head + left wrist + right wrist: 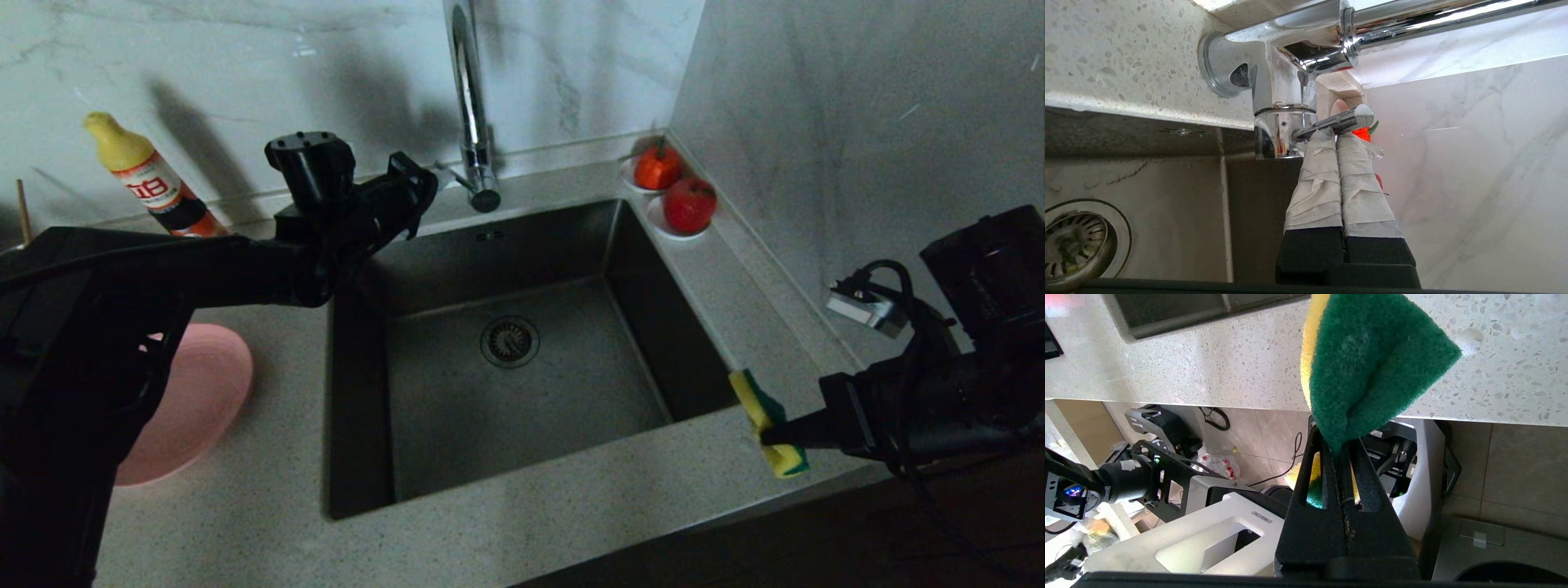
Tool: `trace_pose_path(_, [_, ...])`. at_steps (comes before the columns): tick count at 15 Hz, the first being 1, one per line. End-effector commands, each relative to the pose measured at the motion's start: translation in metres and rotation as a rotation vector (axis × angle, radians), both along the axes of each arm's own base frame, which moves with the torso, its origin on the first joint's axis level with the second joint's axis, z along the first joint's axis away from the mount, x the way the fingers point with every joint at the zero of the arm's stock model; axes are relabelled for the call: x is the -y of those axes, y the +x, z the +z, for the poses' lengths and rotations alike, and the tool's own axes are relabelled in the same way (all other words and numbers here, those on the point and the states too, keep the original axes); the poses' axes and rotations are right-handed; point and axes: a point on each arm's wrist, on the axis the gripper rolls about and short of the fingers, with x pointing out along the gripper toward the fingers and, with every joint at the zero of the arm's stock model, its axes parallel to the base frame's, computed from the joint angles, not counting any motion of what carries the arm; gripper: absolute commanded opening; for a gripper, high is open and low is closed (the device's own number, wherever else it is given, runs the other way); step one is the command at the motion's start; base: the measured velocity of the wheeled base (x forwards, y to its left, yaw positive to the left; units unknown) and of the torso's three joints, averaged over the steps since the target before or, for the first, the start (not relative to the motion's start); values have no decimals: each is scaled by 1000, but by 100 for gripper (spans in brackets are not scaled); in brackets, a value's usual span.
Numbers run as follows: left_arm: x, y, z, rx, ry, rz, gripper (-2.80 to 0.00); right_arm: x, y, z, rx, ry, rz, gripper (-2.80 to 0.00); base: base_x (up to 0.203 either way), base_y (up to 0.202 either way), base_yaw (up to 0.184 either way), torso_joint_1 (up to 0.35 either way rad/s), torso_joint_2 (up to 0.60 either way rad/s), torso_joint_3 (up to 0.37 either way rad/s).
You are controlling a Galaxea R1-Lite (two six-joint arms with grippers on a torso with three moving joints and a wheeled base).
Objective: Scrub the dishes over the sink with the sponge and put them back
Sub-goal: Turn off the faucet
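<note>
Sink (522,384) holds nothing. Left pincer (1337,132) closed, tips against faucet lever (1349,119). Right pincer (1341,451) clamped on sponge (1372,363) over table (571,523) edge.

Pinched sponge (771,425) beside sink (506,343)

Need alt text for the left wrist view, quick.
The left gripper, fingers shut and wrapped in pale tape, has its tips against the small lever of the chrome faucet. Below lies the steel sink with its round drain.
</note>
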Motion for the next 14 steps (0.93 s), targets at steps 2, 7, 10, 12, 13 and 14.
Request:
trace_pose_path(2, [-1,-2,0,-9,-5,2,-280,0,-1,-1,-8,0,1,-280,0,0,0,0,0,0])
trace_pose_path(7, [-10,-67,33,-28,3,-7,-280,-1,2,-8,-30,-14,9,-280,0,0,0,0,0,0])
trace_pose_path(10, [-22,-135,74,20,14,-22,-280,-1,-5,-5,-12,-14,22,-280,0,0,0,0,0,0])
trace_pose_path(12, [-30,-177,93,13,91,-20,-280,0,-7,-4,-8,-18,19,-280,0,0,0,0,0,0])
trace_pose_path(13, [-35,-202,103,1,158,-6,-280,1,-11,-2,-3,-18,14,-280,0,0,0,0,0,0])
trace_pose_path(14, [-40,-226,111,3,226,19,-280,3,-15,0,1,-18,12,-280,0,0,0,0,0,0])
